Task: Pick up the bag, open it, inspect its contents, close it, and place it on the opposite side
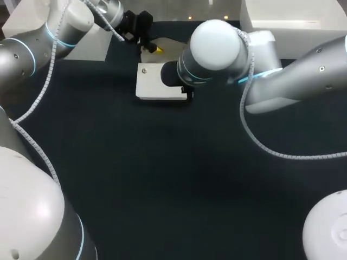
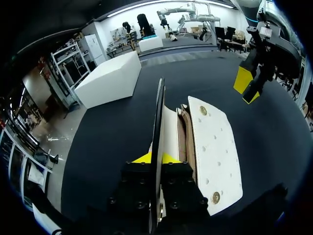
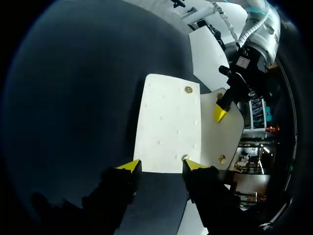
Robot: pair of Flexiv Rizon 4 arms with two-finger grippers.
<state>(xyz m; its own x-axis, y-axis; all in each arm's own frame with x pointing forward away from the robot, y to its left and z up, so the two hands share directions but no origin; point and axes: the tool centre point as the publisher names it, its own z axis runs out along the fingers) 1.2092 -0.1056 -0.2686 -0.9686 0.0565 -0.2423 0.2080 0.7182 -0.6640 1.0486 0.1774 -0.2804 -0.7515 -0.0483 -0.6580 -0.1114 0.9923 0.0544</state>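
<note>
Toward the far side of the dark table (image 1: 162,179) lies one white bag (image 1: 152,81), flat on its back. Its long axis runs left to right across the head view, roughly along the table's far edge. Its flap (image 3: 230,134) is turned up on the far long side, so the mouth faces away from the robot. A brown lining shows in the gap between flap and body.

Two round metal snaps (image 3: 188,89) sit on the body panel, one near each short end. At least one more shows on the flap's inner face.

The left gripper (image 2: 156,157) is clamped on the flap's edge, which stands upright and edge-on between its fingers. The right gripper (image 3: 161,165) hangs over the bag's right short end with its fingers spread about as wide as that end, grasping nothing.

Two white boxes stand at the far corners, one on the left (image 1: 89,49) and one on the right (image 1: 293,16), each well apart from the bag. A broad stretch of dark tabletop runs from the bag's near long edge to the robot's side.
</note>
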